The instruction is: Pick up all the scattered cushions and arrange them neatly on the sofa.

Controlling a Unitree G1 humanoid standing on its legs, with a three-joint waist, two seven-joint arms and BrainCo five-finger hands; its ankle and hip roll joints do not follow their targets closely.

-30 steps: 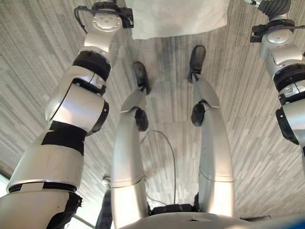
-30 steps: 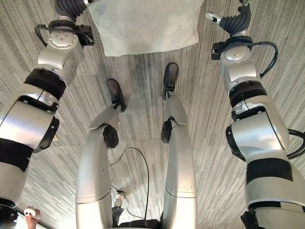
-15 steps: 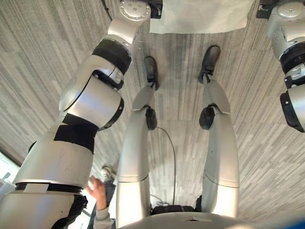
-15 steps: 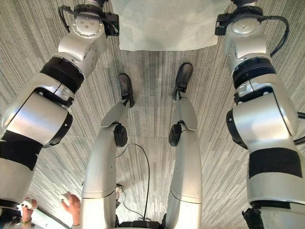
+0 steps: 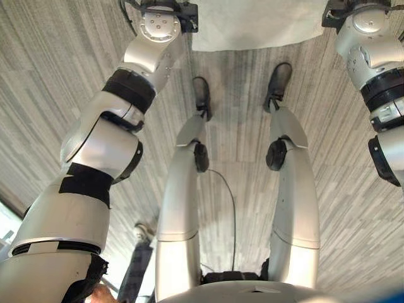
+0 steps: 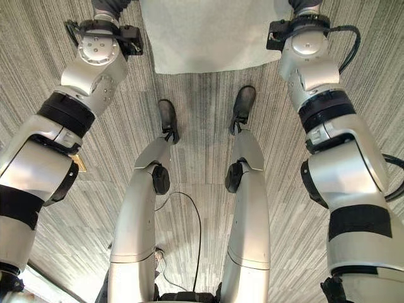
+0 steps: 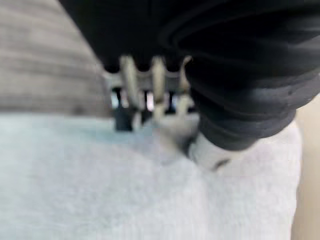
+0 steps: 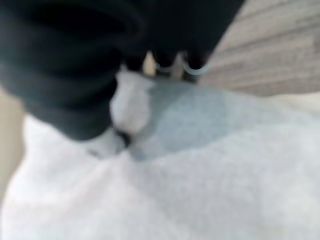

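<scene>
My left robot hand [image 7: 150,95] has its fingers curled down into the edge of the pale cushion [image 6: 208,35], pinching the soft cloth. My right robot hand [image 8: 165,62] grips the opposite edge the same way (its pale thumb tip presses into the fabric). The cushion lies between my two robot hands, still on the grey striped carpet floor [image 6: 208,132] beneath them.
</scene>
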